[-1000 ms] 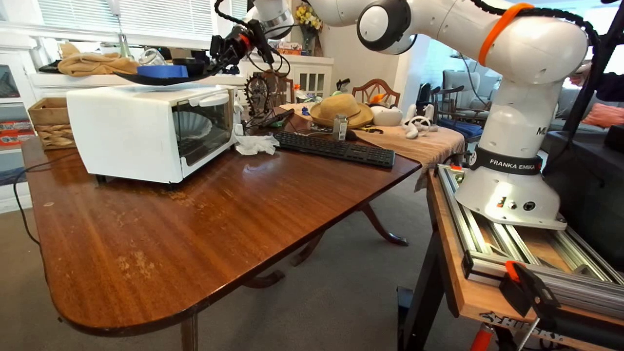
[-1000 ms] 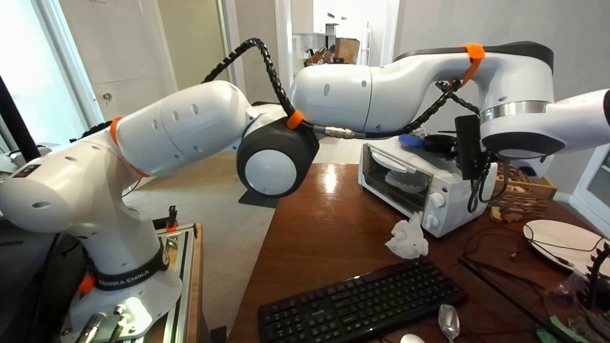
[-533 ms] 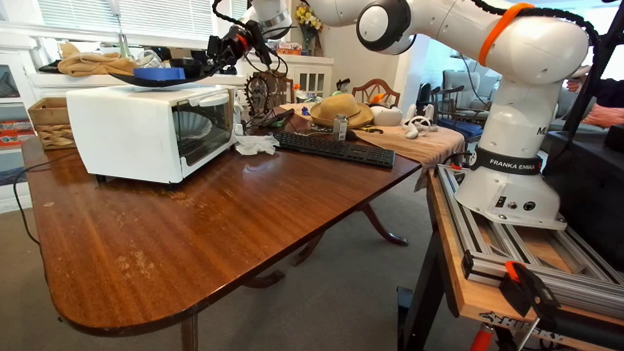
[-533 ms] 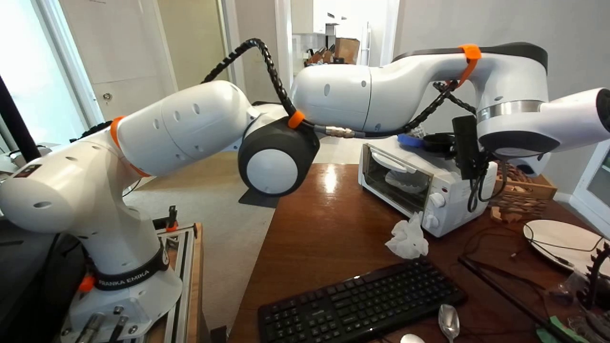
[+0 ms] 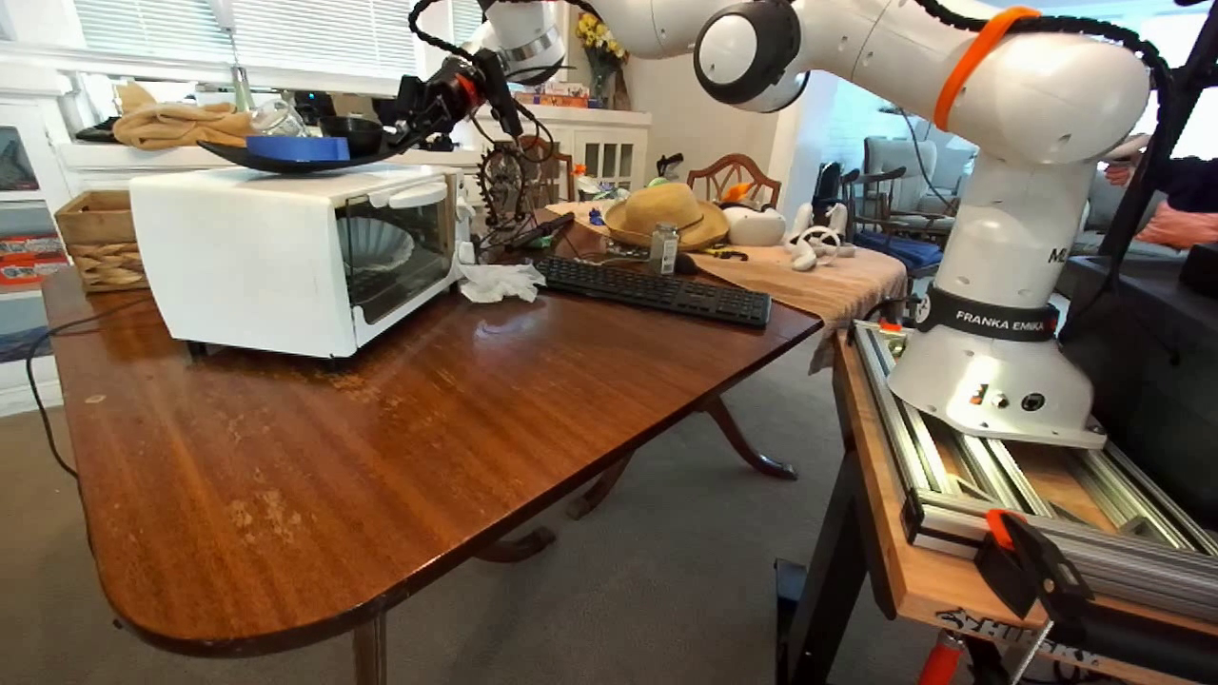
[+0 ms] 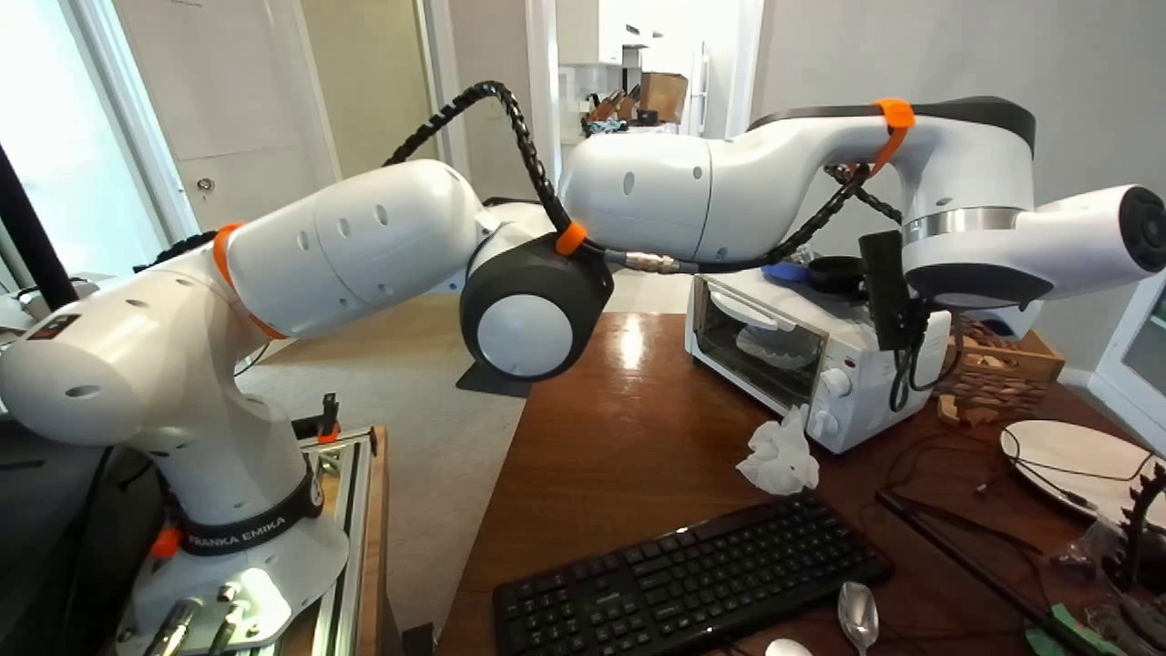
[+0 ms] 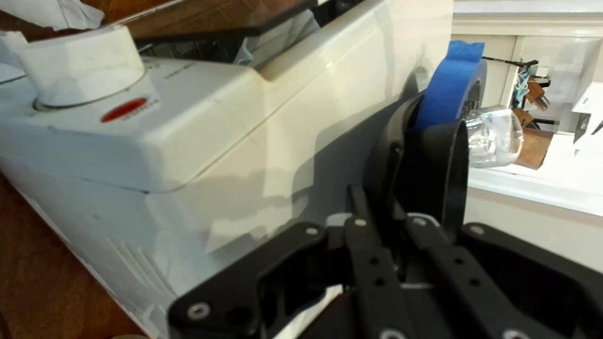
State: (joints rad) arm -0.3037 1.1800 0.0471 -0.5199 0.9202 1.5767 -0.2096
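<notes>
My gripper (image 7: pixel 379 207) is shut on the edge of a curved black tray (image 5: pixel 228 154). In the wrist view the tray (image 7: pixel 384 155) runs forward from between the fingers. On it are a black bowl (image 5: pixel 354 135), a roll of blue tape (image 5: pixel 297 148) and a clear glass (image 5: pixel 278 119). In the wrist view the bowl (image 7: pixel 424 169) is closest to the fingers, with the tape (image 7: pixel 445 89) and glass (image 7: pixel 494 136) beyond. The tray is over the top of a white toaster oven (image 5: pixel 247 257). I cannot tell whether it touches. The arm partly hides the gripper in an exterior view.
A wicker basket (image 5: pixel 105 243) stands behind the oven. A crumpled white tissue (image 6: pixel 781 456), a black keyboard (image 6: pixel 692 583), a spoon (image 6: pixel 858 615) and a white plate (image 6: pixel 1084 465) with cables lie on the wooden table (image 5: pixel 400 457). The arm's elbow (image 6: pixel 533 310) hangs over the table's edge.
The arm has lowered a little. The tray with the bowl, tape and glass has moved left and slightly down, closer to the oven top. The gripper has stayed shut on the tray.
</notes>
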